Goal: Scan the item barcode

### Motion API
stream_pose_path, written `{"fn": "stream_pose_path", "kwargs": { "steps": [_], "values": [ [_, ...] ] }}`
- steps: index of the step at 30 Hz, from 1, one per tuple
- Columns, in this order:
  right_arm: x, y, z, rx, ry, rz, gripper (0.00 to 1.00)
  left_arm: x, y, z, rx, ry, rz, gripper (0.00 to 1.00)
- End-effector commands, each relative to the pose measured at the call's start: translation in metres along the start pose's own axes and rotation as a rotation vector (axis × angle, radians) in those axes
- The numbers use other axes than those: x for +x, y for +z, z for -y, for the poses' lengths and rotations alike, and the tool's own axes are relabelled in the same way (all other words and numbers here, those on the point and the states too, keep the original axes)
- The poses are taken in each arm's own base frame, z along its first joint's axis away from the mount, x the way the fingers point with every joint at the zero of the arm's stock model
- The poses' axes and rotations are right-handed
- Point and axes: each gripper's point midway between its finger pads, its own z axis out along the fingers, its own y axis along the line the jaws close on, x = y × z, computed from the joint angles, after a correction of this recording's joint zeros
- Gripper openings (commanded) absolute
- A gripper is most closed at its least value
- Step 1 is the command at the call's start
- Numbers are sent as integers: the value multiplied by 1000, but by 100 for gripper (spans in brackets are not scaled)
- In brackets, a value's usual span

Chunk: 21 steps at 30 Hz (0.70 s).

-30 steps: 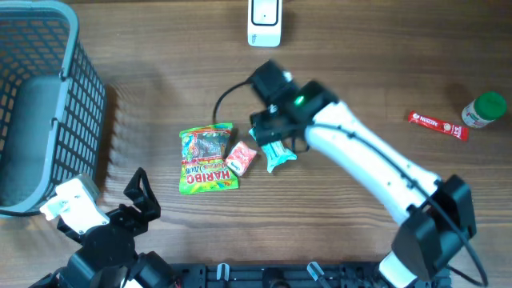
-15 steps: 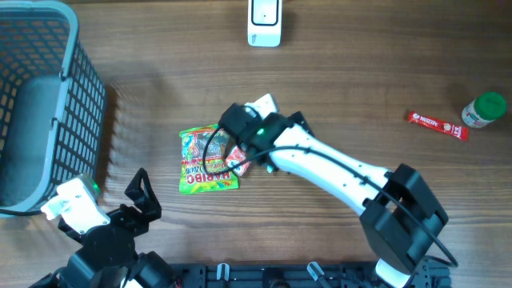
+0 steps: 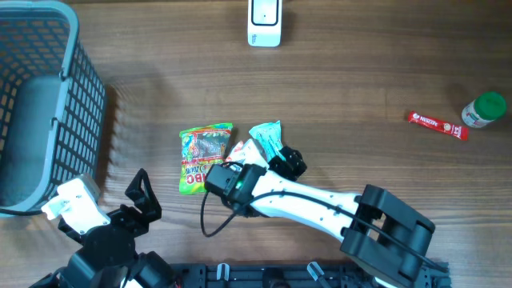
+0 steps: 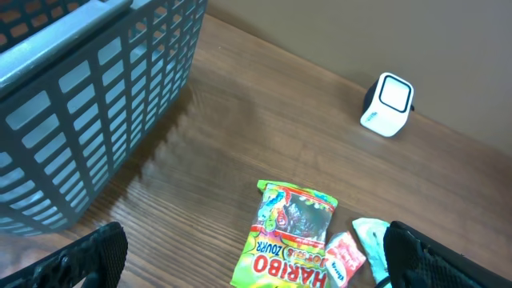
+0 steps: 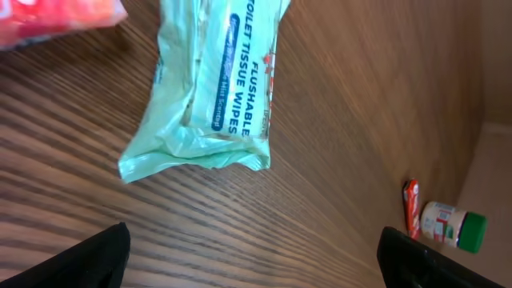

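A brown wood-grain counter [image 3: 360,96] filled every view under soft, even light that left only faint shadows. Far ahead of the left end effector [image 4: 256,268] it ended at a straight edge against a plain tan surface [image 4: 400,32]. Ahead and right of the right end effector [image 5: 256,264], a pale beige strip [image 5: 500,176] bordered it; wall or floor could not be told.

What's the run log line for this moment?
left end effector: open, empty | right end effector: open, beside tissue pack, nothing held | tissue pack: flat on table | scanner: far side, no item near
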Motion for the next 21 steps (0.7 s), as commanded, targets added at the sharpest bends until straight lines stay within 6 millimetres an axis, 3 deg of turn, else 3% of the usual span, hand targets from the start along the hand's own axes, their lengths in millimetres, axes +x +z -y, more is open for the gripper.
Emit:
{"fn": "stream_pose_path", "kwargs": {
  "steps": [1, 6, 10, 21],
  "values": [
    [-4, 3, -1, 18, 25, 18, 100, 3, 1, -1, -1, -12, -11, 100],
    [-19, 5, -12, -16, -26, 69, 100, 4, 1, -2, -4, -8, -14, 100],
    [-25, 17, -18, 36, -130, 81, 100, 4, 1, -2, -4, -9, -13, 100],
    [9, 69, -45, 136, -359, -74, 100, 4, 1, -2, -4, -8, -13, 100]
  ]
}}
